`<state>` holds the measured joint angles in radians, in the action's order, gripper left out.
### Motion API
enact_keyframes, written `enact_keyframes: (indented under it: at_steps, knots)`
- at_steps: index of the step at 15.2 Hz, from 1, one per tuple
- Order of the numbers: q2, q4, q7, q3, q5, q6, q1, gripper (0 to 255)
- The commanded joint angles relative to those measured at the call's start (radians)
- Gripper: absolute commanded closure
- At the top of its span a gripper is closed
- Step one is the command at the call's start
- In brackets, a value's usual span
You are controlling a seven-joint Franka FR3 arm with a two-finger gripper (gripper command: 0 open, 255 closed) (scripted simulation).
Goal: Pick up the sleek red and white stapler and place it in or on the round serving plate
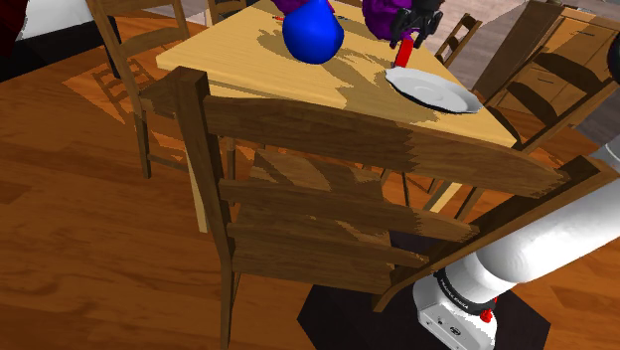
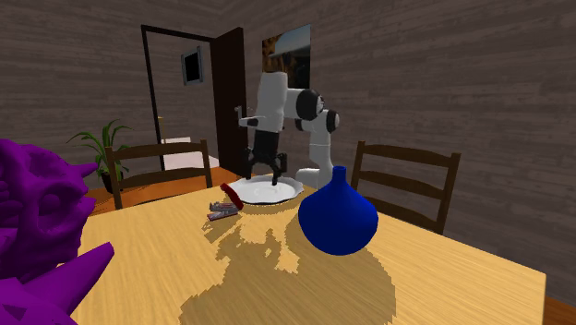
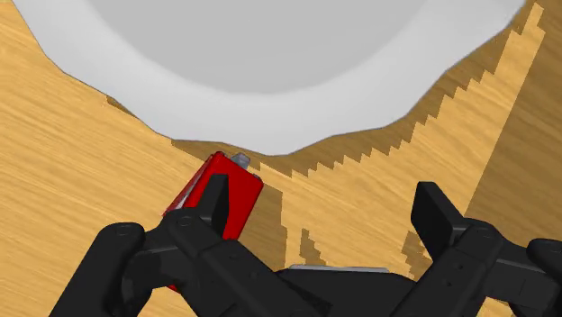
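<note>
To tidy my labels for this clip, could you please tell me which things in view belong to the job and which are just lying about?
Job: red stapler, on the table beside the plate's rim; round white plate; gripper, open.
Lying about: blue vase; purple figure; wooden chair; potted plant.

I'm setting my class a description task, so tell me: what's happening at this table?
A white robot arm hangs its black claw low over a wooden table, fingers open. The red stapler lies on the table just off the rim of the white plate, beside one finger and not clasped. It is not yet on the plate.
</note>
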<state>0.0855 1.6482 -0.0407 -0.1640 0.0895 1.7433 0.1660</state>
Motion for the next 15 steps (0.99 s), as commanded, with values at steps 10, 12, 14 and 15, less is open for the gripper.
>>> enact_keyframes:
  at_steps: [10, 12, 14, 15]
  knots:
    - [-0.291, -0.417, 0.012, -0.062, -0.005, -0.089, 0.070, 0]
    - [-0.286, -0.383, 0.014, -0.062, -0.004, -0.060, 0.070, 0]
    - [-0.282, -0.350, 0.015, -0.062, -0.003, -0.031, 0.071, 0]
    - [-0.280, -0.326, 0.015, -0.063, -0.002, -0.009, 0.072, 0]
